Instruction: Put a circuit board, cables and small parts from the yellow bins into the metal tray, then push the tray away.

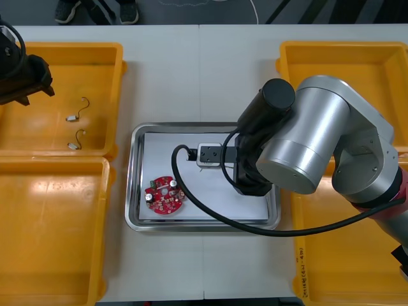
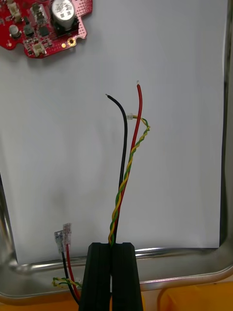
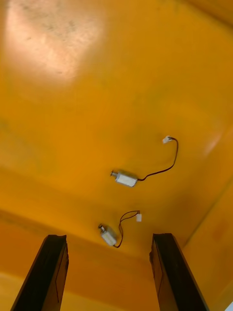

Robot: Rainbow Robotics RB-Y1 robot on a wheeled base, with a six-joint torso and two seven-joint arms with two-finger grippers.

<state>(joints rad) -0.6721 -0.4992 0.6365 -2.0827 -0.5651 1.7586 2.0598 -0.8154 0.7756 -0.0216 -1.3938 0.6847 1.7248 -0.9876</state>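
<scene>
Right gripper [image 2: 112,248] has its fingers pinched on a cable bundle [image 2: 124,184] of black, red and twisted yellow-green strands, which runs out from the fingertips over the white inside of the metal tray [image 2: 184,269]. The bundle's white connectors [image 2: 63,238] lie just beside the fingers, near the tray rim. A round red circuit board [image 2: 48,24] lies on the white surface, well apart from the cable ends.

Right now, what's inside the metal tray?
A round red circuit board lies on its white floor, and the right hand, shut on cables, holds them over it. From the front, the right arm hides the tray's right side.
</scene>
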